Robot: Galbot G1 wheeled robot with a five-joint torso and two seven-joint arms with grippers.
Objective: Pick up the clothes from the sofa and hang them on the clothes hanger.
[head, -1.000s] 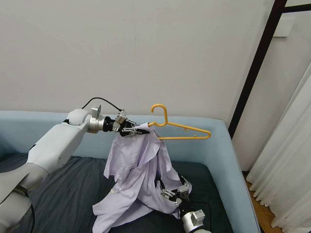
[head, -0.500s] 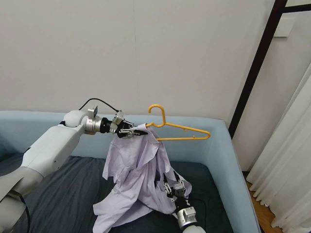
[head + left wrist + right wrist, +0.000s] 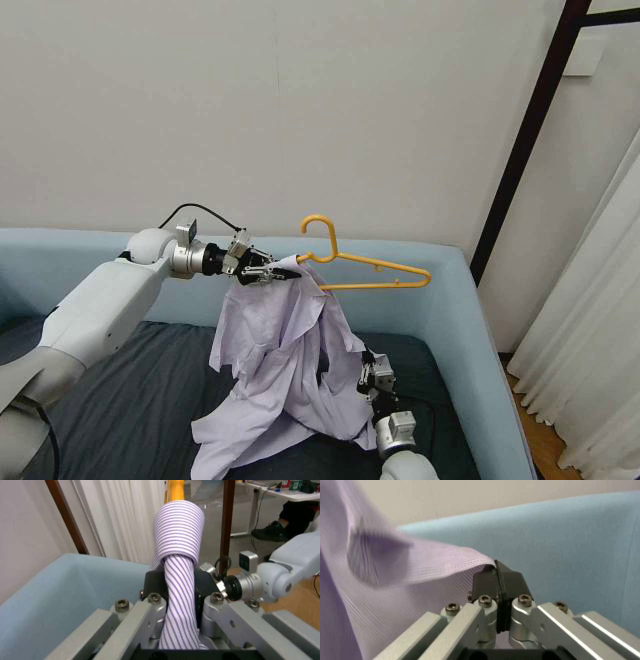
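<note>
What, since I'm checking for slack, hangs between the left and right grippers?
The lilac striped shirt: in the head view it drapes from the left gripper down to the right gripper, both shut on it.

Shirt (image 3: 285,350) on hanger (image 3: 385,264), over sofa (image 3: 60,262)

The shirt (image 3: 290,350) is thin, matt woven cloth with fine lilac-and-white stripes, and the hanger (image 3: 380,264) looks like smooth yellow plastic. The sofa (image 3: 455,300) has matt pale-blue upholstery. The left end effector (image 3: 176,585) shows brushed bare metal and black matt pads (image 3: 156,582).
</note>
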